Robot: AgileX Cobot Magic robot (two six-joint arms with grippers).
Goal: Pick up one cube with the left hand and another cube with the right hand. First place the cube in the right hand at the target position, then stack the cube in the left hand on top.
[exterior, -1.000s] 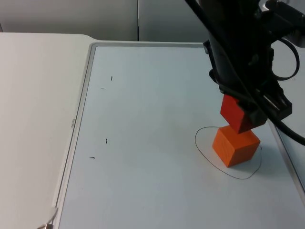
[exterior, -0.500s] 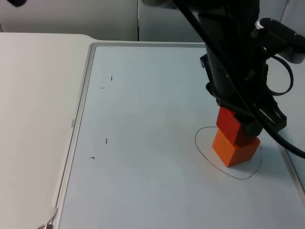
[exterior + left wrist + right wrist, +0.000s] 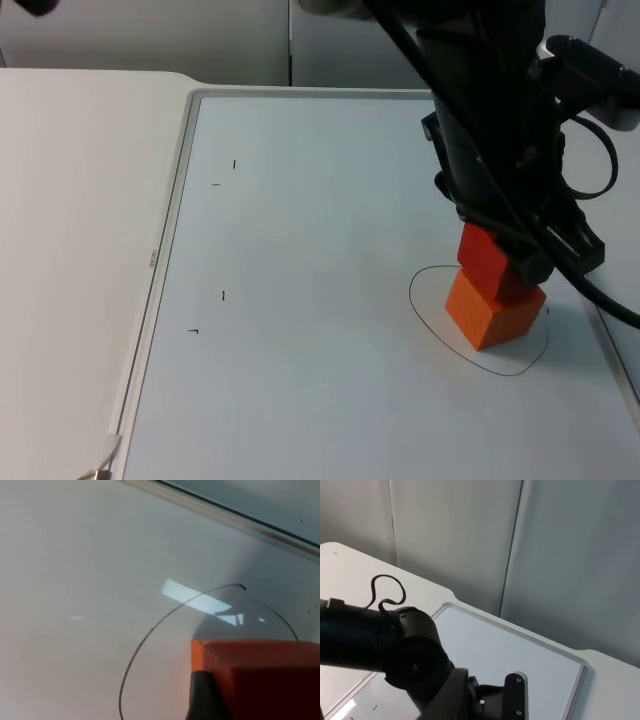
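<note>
lowered since the earlier frame, left fingers (image 3: 503,262) grip red cube (image 3: 486,257) resting on orange cube (image 3: 493,309) directly beneath; right fingers' state unclear.

The white board (image 3: 300,300) is showing a smooth, glossy sheen, catching glare by the pen circle (image 3: 150,645). Both cubes, red (image 3: 484,256) and orange (image 3: 492,312), are looking matt.

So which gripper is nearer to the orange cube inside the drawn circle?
Left. The left gripper holds the red cube right on top of the orange cube. The right arm waits raised, away from it.
</note>
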